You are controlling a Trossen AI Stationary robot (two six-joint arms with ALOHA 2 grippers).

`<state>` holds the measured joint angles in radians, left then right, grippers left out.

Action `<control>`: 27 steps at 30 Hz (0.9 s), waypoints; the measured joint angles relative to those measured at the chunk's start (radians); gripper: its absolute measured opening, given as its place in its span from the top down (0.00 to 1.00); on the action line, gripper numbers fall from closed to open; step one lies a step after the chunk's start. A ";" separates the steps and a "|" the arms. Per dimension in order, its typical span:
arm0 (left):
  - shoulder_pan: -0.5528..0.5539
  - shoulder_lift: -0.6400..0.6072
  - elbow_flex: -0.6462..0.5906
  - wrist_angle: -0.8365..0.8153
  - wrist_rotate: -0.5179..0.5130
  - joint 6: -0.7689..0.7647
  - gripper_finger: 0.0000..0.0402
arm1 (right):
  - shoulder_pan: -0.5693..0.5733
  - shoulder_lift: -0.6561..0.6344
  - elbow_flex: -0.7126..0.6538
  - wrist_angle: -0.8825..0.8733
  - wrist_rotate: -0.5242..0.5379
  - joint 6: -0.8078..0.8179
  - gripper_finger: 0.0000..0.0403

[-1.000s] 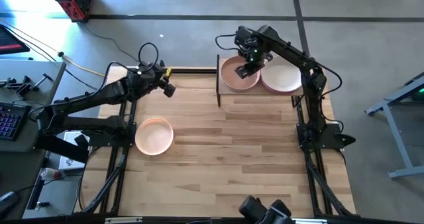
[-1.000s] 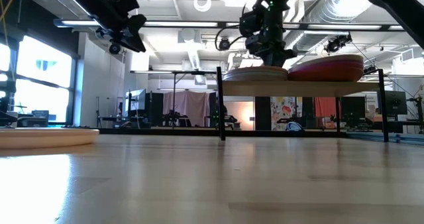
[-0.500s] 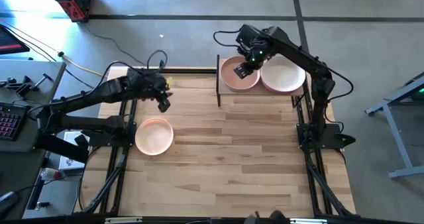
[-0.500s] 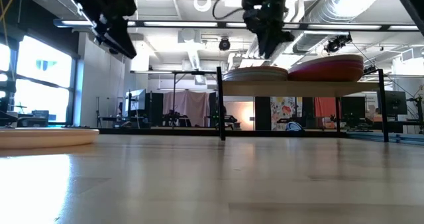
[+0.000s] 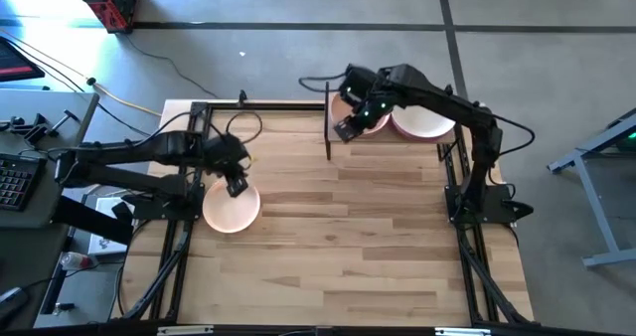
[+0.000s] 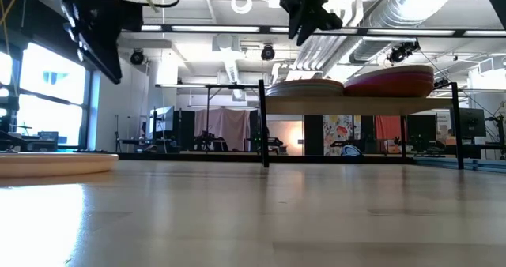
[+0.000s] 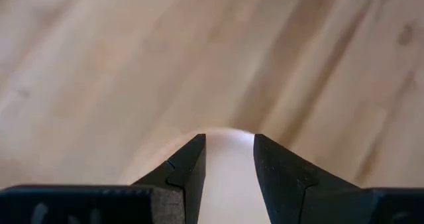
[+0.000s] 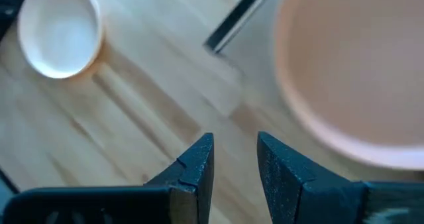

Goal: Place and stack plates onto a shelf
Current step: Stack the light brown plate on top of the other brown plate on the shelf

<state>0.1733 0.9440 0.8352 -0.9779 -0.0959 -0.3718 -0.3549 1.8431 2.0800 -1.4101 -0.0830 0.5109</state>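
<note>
A peach plate [image 5: 231, 207] rests flat on the table near its left edge; the low view shows it edge-on [image 6: 55, 163]. My left gripper [image 5: 237, 185] hovers open over its far rim, and the plate [image 7: 228, 184] shows between the fingers. The shelf [image 5: 386, 135] at the far right carries two plate stacks, a peach-topped one [image 5: 363, 107] and a pale one [image 5: 425, 119]. My right gripper [image 5: 340, 132] is open in the air by the shelf's left upright [image 5: 328, 127], touching nothing.
The shelf board [image 6: 360, 105] stands raised on thin black uprights [image 6: 262, 125], with both stacks [image 6: 304, 87] on top. Bare wooden tabletop [image 5: 378, 227] fills the middle and near side. A desk with a keyboard [image 5: 15, 182] lies beyond the table's left edge.
My left gripper has swung from the far left of the table toward the near edge and come down over the peach plate. My right gripper has risen off the shelf's left stack and moved toward the table's left, close to the shelf's left upright. The plates have stayed put.
</note>
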 joint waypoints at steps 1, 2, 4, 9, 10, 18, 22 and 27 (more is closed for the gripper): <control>-0.022 0.000 -0.006 -0.007 0.012 -0.039 0.71 | 0.019 0.000 0.000 0.003 0.000 0.016 0.77; -0.045 0.000 -0.014 -0.013 0.019 -0.080 0.71 | 0.038 0.000 0.000 0.006 0.000 0.037 0.77; -0.095 0.000 -0.034 -0.012 0.036 -0.157 0.71 | 0.074 0.000 0.000 0.010 0.000 0.070 0.77; -0.226 0.000 -0.092 -0.012 0.056 -0.325 0.71 | 0.169 0.000 0.000 0.010 0.008 0.148 0.77; -0.250 0.000 -0.104 -0.009 0.056 -0.356 0.71 | 0.190 0.000 0.000 0.010 0.021 0.166 0.77; -0.428 0.000 -0.154 0.010 0.045 -0.574 0.71 | 0.332 0.001 0.000 0.027 0.096 0.298 0.77; -0.511 0.002 -0.154 0.031 -0.003 -0.621 0.71 | 0.379 0.001 0.000 0.049 0.129 0.350 0.77; -0.599 0.039 -0.154 0.071 -0.013 -0.665 0.71 | 0.420 0.001 0.000 0.067 0.155 0.411 0.77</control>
<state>-0.4259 0.9827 0.6811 -0.9067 -0.1089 -1.0372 0.0655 1.8439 2.0800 -1.3432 0.0720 0.9222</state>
